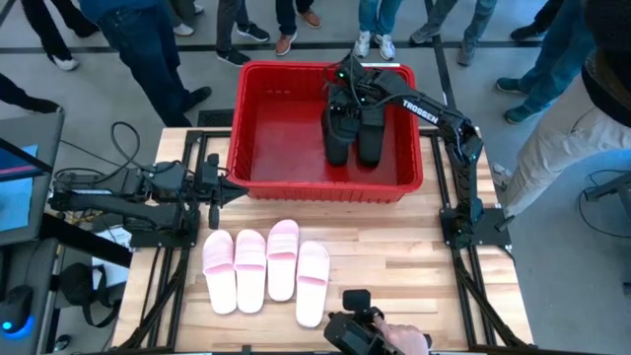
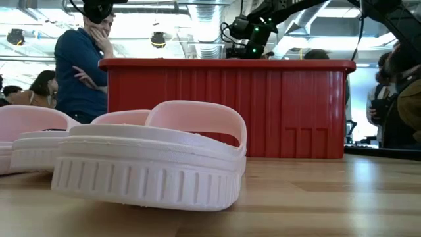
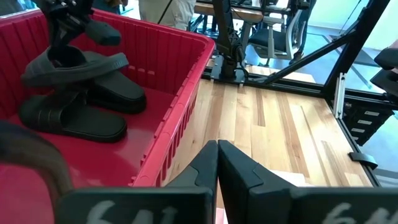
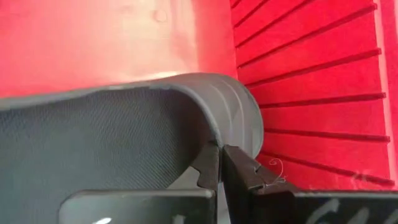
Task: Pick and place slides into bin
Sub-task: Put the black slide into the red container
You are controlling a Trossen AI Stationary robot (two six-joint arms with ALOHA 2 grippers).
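Four pink slides (image 1: 266, 268) sit in a row on the wooden table (image 1: 424, 266), on the near side of the red bin (image 1: 251, 128), toes pointing toward it, touching or just beside one another. Low view: the closest pink one fills the foreground, bin wall right behind it.

Black slides (image 1: 353, 128) are in the bin, toward its right half. Left wrist view shows two lying flat on the bin floor and one black slide (image 3: 74, 62) raised above them, tilted, hanging from the right arm. High view can't separate them, so exact count of black ones is unclear.

Right gripper (image 1: 347, 91) is over the far right part of the bin, reaching in from the right side of the table. Fingers are pinched together on the raised black slide; right wrist view has the grey textured sole (image 4: 106, 137) filling the frame, fingertips (image 4: 211, 163) meeting at its edge, ribbed red wall behind.

Left gripper (image 3: 217, 155) is parked at the bin's near-left corner, just outside the wall, above the table. Fingers fully closed, tips touching, holding nothing.

A hand (image 1: 402, 340) holds a dark camera-like device at the table's near edge. People stand around the table beyond the bin.
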